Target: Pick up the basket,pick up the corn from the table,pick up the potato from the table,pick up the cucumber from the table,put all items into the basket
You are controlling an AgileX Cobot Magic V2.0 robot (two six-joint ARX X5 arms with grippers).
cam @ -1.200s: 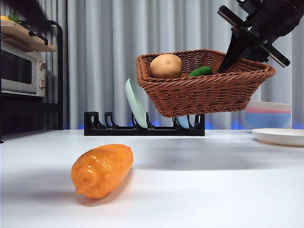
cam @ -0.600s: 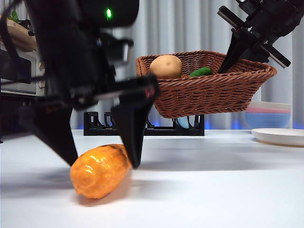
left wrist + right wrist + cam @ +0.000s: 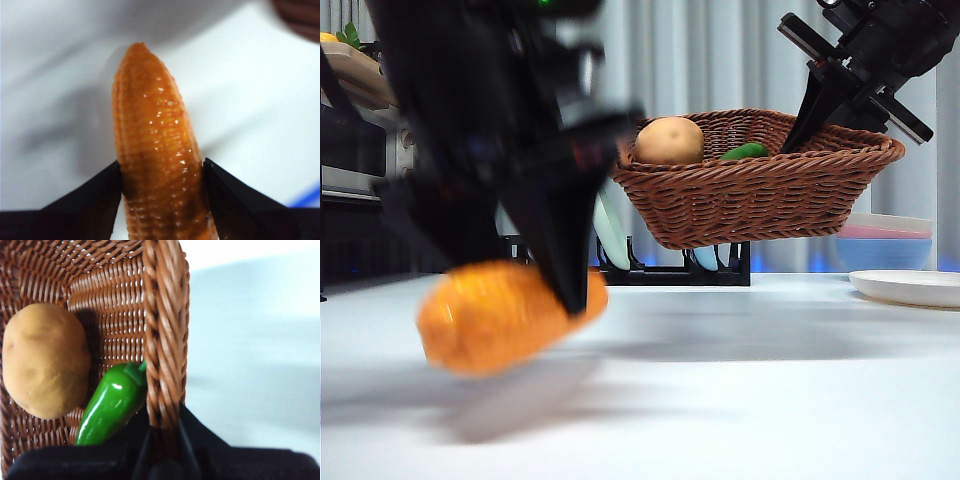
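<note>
Above the table point(image 3: 770, 400), the right gripper point(image 3: 162, 427) is holding the basket point(image 3: 760, 195) by its rim, potato point(image 3: 669, 140) and cucumber point(image 3: 744, 152) inside; the left gripper point(image 3: 161, 175) is clamping the corn point(image 3: 157, 150), the only item left to add.

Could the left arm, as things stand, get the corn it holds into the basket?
Probably yes: the left gripper grips the corn, and the basket, held up by the right gripper, shows open space beside the potato.
</note>
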